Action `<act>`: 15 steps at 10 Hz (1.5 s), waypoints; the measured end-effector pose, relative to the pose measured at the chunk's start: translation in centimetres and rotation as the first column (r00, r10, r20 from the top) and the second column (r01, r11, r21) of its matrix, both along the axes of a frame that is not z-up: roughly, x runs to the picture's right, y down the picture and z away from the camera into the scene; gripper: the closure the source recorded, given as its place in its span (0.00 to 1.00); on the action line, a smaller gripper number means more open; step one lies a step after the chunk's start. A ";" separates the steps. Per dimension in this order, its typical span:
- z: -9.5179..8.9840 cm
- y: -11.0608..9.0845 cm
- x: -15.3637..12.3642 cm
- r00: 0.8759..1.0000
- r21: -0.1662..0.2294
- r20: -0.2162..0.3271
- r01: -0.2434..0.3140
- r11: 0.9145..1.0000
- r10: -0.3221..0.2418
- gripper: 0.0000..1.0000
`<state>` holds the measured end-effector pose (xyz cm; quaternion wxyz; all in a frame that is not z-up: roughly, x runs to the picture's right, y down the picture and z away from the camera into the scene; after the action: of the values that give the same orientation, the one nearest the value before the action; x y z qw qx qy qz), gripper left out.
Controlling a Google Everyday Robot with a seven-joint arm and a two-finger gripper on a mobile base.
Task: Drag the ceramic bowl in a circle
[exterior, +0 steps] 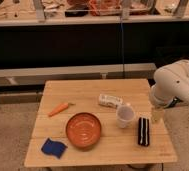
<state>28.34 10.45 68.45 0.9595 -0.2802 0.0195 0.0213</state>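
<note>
Currently the ceramic bowl (83, 130) sits upright on the wooden table (88, 90), in the lower middle of the frame, toward the table's front edge, with nothing touching it. The gripper (157, 119) hangs at the right side of the frame, over the table's right edge, below the bulky white arm (175, 85). Its fingers are spread and hold nothing, and it is well apart from the bowl. Between the two stands a small white cup (124, 115), just right of the bowl's rim. A dark packet (144, 131) lies lengthwise near the gripper. A white packet (110, 101) lies behind the cup, a carrot (58, 109) at centre left, and a blue sponge (54, 148) at lower left beside the bowl.
</note>
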 end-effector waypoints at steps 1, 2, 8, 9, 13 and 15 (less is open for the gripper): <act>0.0 0.0 0.0 1.000 0.000 0.000 0.000 1.000 0.000 0.20; 0.0 0.0 0.0 1.000 0.000 0.000 0.000 1.000 0.000 0.20; 0.0 0.0 0.0 1.000 0.000 0.000 0.000 1.000 0.000 0.20; 0.0 0.0 0.0 1.000 0.000 0.000 0.000 1.000 0.000 0.20; -0.4 0.2 -4.1 0.994 0.014 0.026 0.106 0.994 -0.107 0.20; -0.6 0.4 -5.3 0.988 0.019 0.035 0.147 0.989 -0.148 0.20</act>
<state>23.05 10.81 67.89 0.9609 -0.2706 0.0228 -0.0546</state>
